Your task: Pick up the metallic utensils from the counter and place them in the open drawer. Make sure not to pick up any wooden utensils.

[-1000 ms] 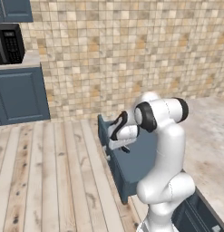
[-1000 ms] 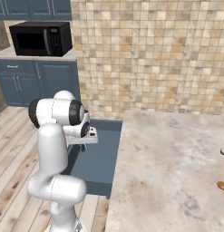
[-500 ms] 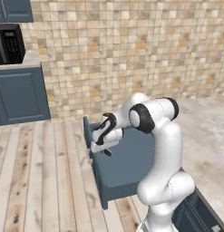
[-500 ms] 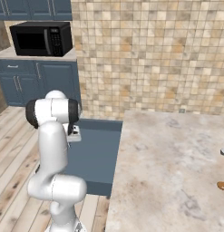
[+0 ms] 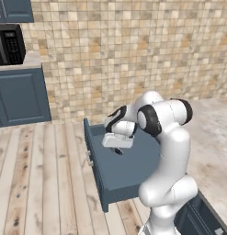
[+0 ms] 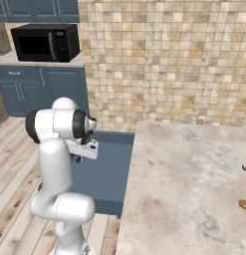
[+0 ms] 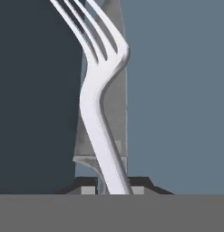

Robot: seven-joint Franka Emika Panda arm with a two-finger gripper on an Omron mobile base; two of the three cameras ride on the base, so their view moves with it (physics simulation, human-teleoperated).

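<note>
Since a second ago the arm has swung back over the wide dark blue open drawer point(image 5: 128, 170). The claw point(image 7: 113, 188) is pinched narrow on the handle of a thin silvery metal fork point(image 7: 102, 90), tines pointing away, drawer floor just beyond. It looks light, stiff and slippery, best held mid-handle. A grey knife blade point(image 7: 119, 118) lies behind it; nothing blocks the drop.
</note>
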